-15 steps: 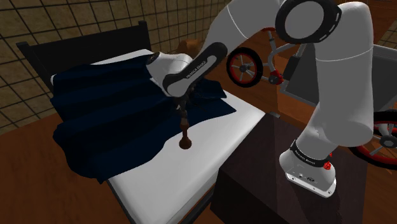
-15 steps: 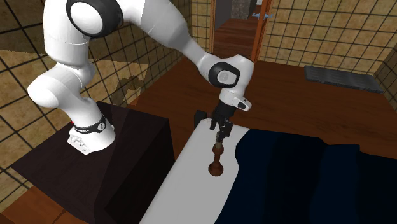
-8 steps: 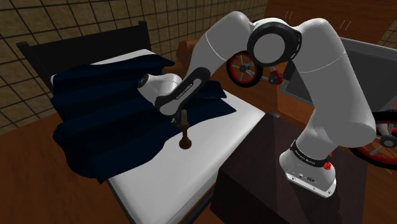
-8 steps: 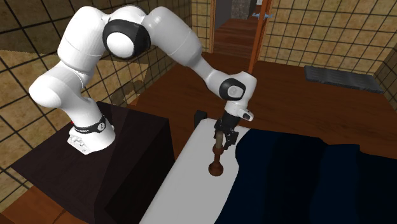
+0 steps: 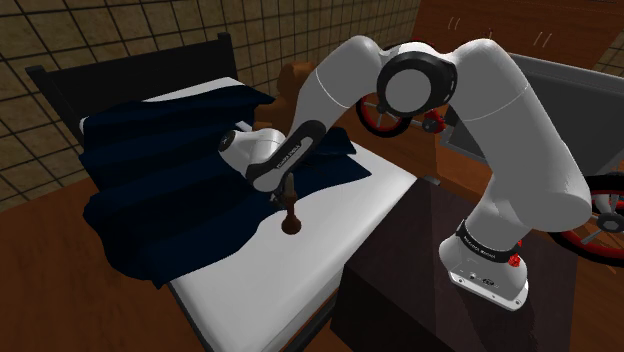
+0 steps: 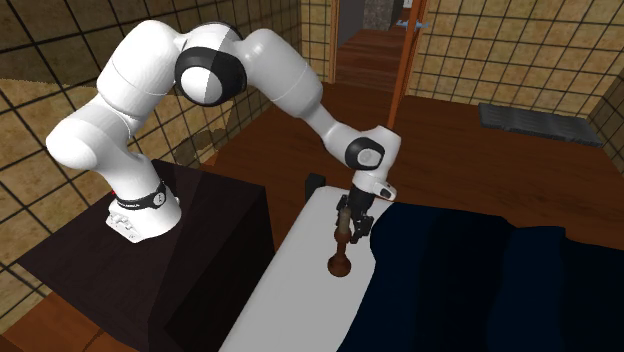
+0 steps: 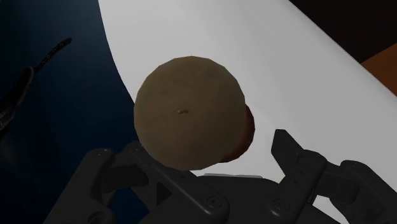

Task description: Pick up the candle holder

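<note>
We are in a bedroom with tiled walls and a wooden floor, where a bed (image 5: 335, 215) carries a bare white mattress half covered by a dark navy blanket (image 5: 160, 185). The candle holder (image 5: 290, 216), a brown turned piece with a round foot and a slim stem, stands upright on the white mattress just beside the blanket's edge.

The white arm (image 5: 500, 120) reaches over from its dark stand (image 5: 400, 285), and its black fingers (image 7: 287, 150) slant down beside the holder's upper part. In the wrist view they stand apart on either side of the round top (image 7: 189, 114) and hold nothing. One finger sits clear of it. The other is partly hidden behind the disc, so we cannot say whether it touches the stem.

We judge this to be the end of the approach, with the grasp not yet made. The next move calls for a little more descent so the pads meet the stem below the wide top. After that comes a centred squeeze and a straight lift, because the tall piece on a soft mattress could tip.

There is small lettering on the forearm link (image 5: 291, 155) and on the base ring (image 5: 482, 252), but we cannot read either. The candle holder bears no label.
</note>
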You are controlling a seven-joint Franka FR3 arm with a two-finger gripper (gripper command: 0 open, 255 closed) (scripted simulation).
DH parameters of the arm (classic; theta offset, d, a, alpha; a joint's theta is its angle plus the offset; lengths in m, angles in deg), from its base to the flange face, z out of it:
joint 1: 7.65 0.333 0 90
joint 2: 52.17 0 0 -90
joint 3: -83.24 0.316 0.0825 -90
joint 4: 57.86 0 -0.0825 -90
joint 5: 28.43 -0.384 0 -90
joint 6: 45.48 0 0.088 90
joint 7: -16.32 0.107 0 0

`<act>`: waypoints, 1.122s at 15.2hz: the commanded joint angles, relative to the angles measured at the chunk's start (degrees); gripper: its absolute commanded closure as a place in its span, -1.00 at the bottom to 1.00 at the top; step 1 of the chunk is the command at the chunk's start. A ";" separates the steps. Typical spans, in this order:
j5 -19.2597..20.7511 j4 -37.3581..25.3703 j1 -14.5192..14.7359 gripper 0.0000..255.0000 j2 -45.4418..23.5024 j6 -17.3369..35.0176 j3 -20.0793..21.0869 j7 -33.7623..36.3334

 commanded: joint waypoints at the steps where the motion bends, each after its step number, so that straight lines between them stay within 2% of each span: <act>1: 0.04 0.08 -0.02 1.00 -0.05 0.16 -0.02 0.05; 10: 0.03 0.00 -0.02 1.00 -0.07 0.11 -0.02 0.02; 17: -0.71 1.50 -0.34 1.00 4.17 -2.48 0.54 -1.02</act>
